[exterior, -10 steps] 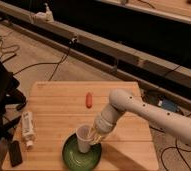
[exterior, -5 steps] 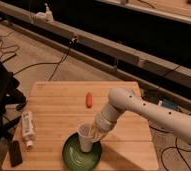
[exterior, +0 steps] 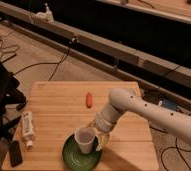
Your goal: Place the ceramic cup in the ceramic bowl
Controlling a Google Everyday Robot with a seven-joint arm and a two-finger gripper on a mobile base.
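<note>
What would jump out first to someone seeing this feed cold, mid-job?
Probably the white arm sweeping in from the right, its gripper at the ceramic cup, which sits tilted in the ceramic bowl near the front edge of the wooden table. Next, the small red-orange item lying alone mid-table, and the white tube-like bottle beside a dark flat object at the left edge.

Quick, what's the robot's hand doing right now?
Hand: opening to let go of the ceramic cup, which rests in the ceramic bowl.
</note>
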